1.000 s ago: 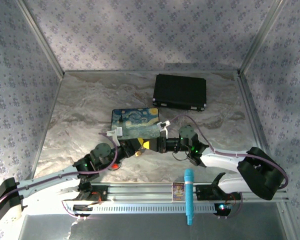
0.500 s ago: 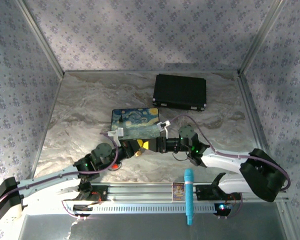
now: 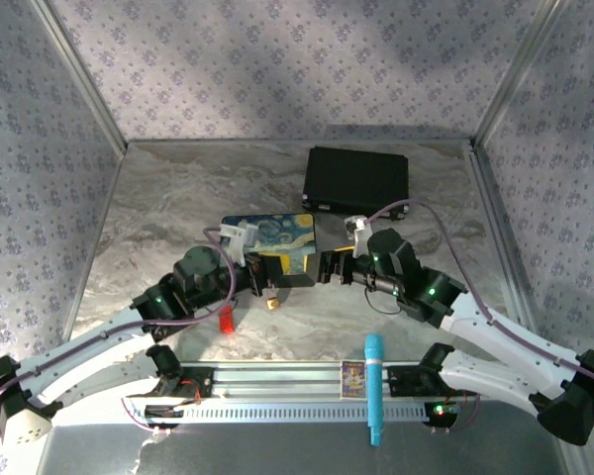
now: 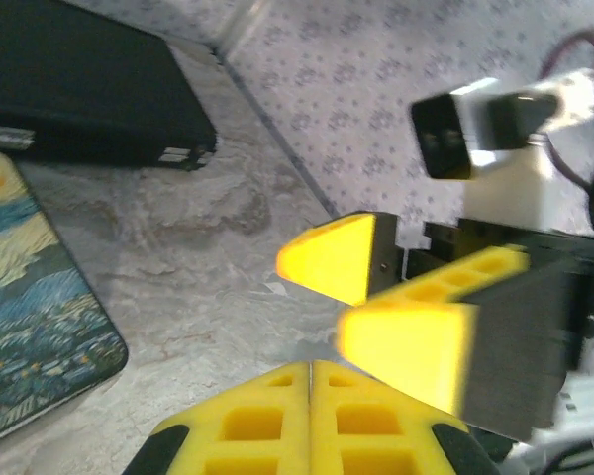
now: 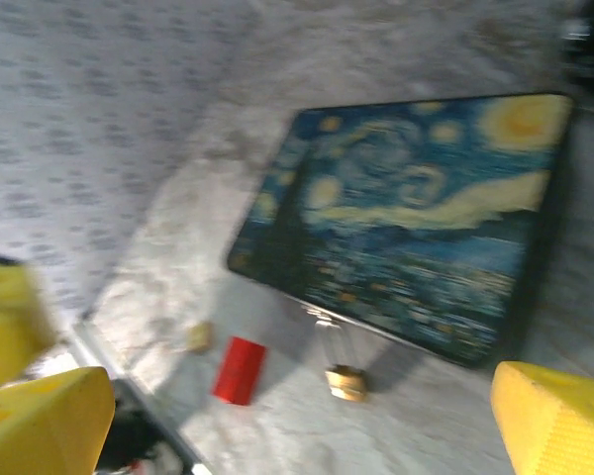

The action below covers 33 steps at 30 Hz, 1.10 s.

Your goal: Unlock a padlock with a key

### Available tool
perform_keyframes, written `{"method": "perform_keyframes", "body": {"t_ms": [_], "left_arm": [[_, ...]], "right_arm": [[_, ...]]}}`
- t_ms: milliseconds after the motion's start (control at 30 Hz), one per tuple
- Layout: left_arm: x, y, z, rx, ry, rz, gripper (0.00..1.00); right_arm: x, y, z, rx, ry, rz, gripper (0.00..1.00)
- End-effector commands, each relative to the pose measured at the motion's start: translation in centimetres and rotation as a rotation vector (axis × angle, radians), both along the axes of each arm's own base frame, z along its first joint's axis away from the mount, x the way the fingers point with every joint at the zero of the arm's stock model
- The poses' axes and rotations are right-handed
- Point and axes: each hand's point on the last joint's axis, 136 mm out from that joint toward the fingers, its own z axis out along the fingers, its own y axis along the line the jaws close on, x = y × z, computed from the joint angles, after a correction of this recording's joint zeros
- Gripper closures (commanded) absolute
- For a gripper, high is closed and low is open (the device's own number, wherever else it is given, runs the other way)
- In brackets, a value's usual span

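Observation:
The padlock [image 5: 345, 381], a tiny brass body with a thin silver shackle, lies on the marble table just in front of the painted box [image 5: 416, 228]. From above the padlock [image 3: 271, 303] sits below and between both grippers. My left gripper [image 3: 260, 276] hovers above it; its yellow fingers [image 4: 267, 416] are pressed together with nothing showing between them. My right gripper [image 5: 302, 426] stands wide open and empty, a little to the right of the padlock [image 3: 326, 267]. The key is out of view.
A red block [image 3: 226, 320] lies left of the padlock, with a small yellowish piece [image 5: 198, 336] beside it. A black case [image 3: 358, 180] rests at the back. A teal marker [image 3: 374, 388] lies on the front rail.
The right gripper has opened wide and pulled back to the right. The left gripper has shut and its arm has swung up, uncovering the red block. The padlock stays put.

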Motion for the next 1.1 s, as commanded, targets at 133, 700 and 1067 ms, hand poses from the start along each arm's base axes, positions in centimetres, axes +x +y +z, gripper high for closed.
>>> {"method": "perform_keyframes", "body": {"t_ms": [133,700,1067], "left_arm": [[-1.7,-1.6,2.7,0.05,-0.188,-0.23,1.0],[-1.9,-3.0,6.3,-0.087,-0.243,-0.299,1.0],[-1.9,-2.9,10.1,-0.302,-0.242,-0.286,1.0]], "right_arm": [[0.3,-9.8,-3.4,-0.431,0.012,-0.358,0.02],[-5.8,-0.7,8.2,0.23,-0.422,0.284,0.06],[-6.4,1.8,12.0,0.629,-0.416,0.449,0.29]]}}
